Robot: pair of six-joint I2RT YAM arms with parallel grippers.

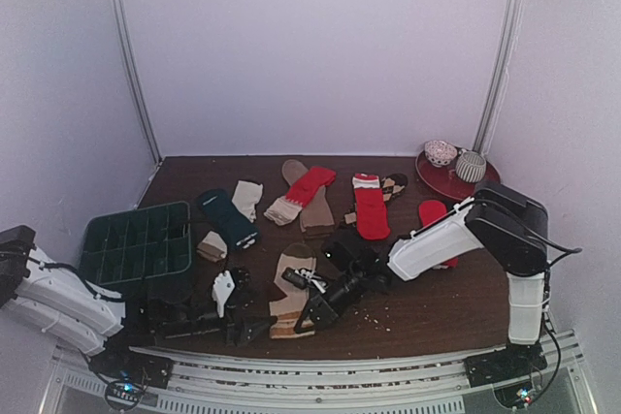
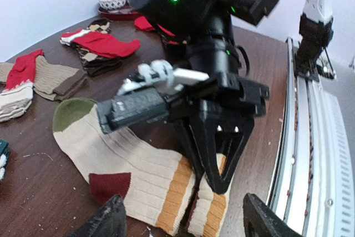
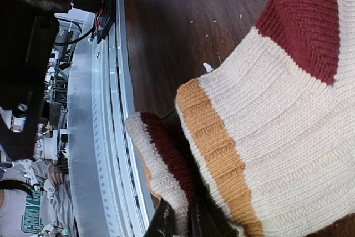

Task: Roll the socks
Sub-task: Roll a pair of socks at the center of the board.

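A cream sock (image 2: 127,159) with orange stripes, a maroon heel and a green toe lies flat near the table's front edge; it also shows in the top view (image 1: 293,290) and the right wrist view (image 3: 288,137). My right gripper (image 2: 217,184) points down and is shut on the sock's cuff, which is lifted and folded open between its fingers (image 3: 166,227). In the top view the right gripper (image 1: 310,317) sits over the cuff end. My left gripper (image 2: 186,227) is open and empty, its fingertips (image 2: 108,220) just short of the cuff, low over the table (image 1: 254,329).
Other socks lie further back: red (image 1: 370,208), red and cream (image 1: 303,193), dark teal (image 1: 229,217), cream (image 1: 247,198), argyle (image 1: 393,186). A dark green gridded tray (image 1: 136,244) stands at the left. A red plate (image 1: 437,181) with a patterned bowl and a striped cup sits at the back right. A metal rail (image 2: 310,137) runs along the front edge.
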